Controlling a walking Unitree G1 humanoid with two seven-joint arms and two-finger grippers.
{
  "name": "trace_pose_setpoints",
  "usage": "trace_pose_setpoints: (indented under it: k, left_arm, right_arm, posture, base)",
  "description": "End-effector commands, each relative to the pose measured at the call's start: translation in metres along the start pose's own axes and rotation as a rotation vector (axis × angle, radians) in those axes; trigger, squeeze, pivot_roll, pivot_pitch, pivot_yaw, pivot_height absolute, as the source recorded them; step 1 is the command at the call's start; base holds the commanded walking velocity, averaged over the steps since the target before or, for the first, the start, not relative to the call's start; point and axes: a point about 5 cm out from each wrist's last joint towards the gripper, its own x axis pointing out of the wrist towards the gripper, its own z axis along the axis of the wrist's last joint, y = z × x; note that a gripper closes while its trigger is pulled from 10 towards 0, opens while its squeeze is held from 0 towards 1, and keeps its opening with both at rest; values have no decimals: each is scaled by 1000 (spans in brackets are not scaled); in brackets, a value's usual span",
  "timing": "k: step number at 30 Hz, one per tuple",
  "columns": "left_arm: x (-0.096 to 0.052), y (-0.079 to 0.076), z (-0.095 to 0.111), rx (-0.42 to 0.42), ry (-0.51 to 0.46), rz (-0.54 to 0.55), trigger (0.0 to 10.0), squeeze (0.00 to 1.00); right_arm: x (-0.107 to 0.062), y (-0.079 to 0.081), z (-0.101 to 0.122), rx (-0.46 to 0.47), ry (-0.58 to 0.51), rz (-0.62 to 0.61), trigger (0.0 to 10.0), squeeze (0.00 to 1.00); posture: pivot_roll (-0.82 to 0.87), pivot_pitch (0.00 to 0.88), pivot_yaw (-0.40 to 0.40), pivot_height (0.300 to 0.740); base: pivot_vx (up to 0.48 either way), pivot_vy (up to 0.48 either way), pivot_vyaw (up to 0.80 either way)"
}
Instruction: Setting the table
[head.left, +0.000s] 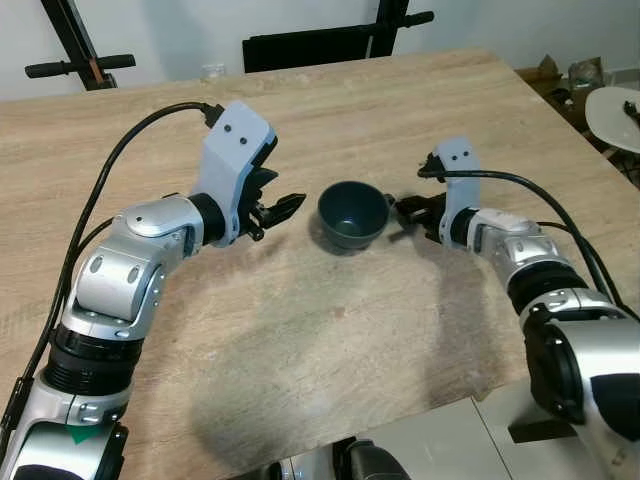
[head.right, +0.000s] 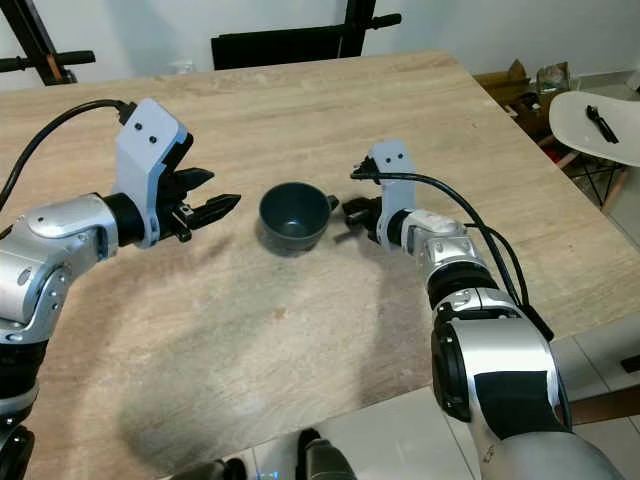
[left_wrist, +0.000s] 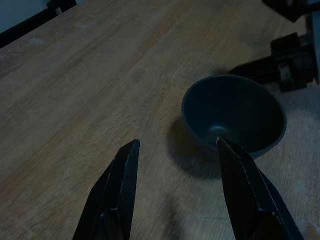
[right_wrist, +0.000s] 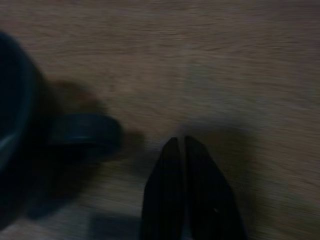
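A dark teal cup (head.left: 352, 215) stands upright on the wooden table (head.left: 330, 340), with its handle (right_wrist: 87, 132) turned to my right. My left gripper (head.left: 285, 207) hovers just left of the cup and points at it. In the left wrist view its fingers (left_wrist: 125, 165) are spread open with nothing between them, and the cup (left_wrist: 232, 112) lies just ahead. My right gripper (head.left: 405, 210) is close to the cup's right side, beside the handle. Its fingertips (right_wrist: 179, 142) are pressed together, shut on nothing, and lie apart from the handle.
A black chair back (head.left: 310, 45) stands behind the table's far edge, and black stand legs (head.left: 75, 50) rise at the back left. A white round table (head.right: 600, 115) and boxes (head.left: 560, 75) are off to the right. The table's near edge (head.left: 420, 415) runs just before me.
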Motion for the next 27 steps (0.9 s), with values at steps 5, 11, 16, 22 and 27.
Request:
trace_pose_setpoints:
  k: [5,11,16,22,27]
  left_arm:
    - [1,-2,-1,-9,0,-10,10000,0]
    - [1,-1,0,-8,-1,-5,10000,0]
    - [1,-1,0,-8,-3,-3,10000,0]
    - [1,0,0,-7,-4,-1,10000,0]
    - [2,5,4,-1,-13,22,10000,0]
  right_arm:
    - [11,21,-10,23,19,102,5922,0]
    - [18,34,-6,12,8,149,10000,0]
    - [24,46,-2,5,-5,194,10000,0]
    - [30,59,3,5,-25,251,10000,0]
    - [34,73,8,-11,-43,329,10000,0]
  posture:
    - [26,132,30,740]
    - [28,130,30,740]
    - [29,130,29,740]
    - [30,126,27,740]
    - [29,122,28,740]
  base:
    - [0,0,0]
    - [0,0,0]
    - [0,0,0]
    - [0,0,0]
    - [0,0,0]
